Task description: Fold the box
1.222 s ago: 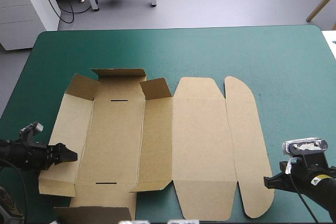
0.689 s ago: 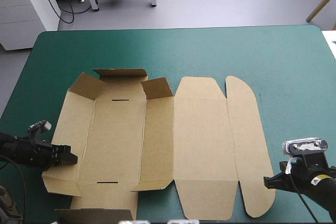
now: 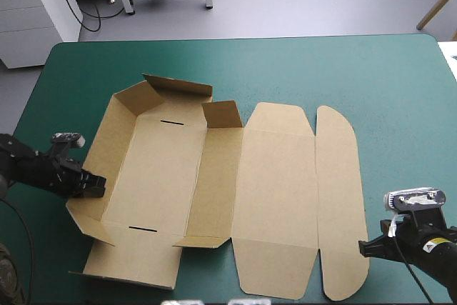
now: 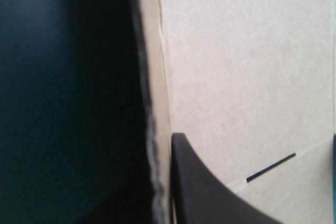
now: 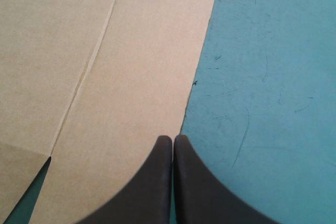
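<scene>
left pincer [image 3: 95, 185] grips the raised left wall of the box [image 3: 275, 183], which lies mostly flat in the middle of the cover [image 3: 343, 69]. right pincer [image 5: 172, 139] is clenched empty, tip at the box's right edge. i should pull the wall along, so the whole sheet turns clockwise on the cover.

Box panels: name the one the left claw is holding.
The long left-edge wall, pinched by the left claw and tilted up; the wide panels toward the right lie flat.
</scene>
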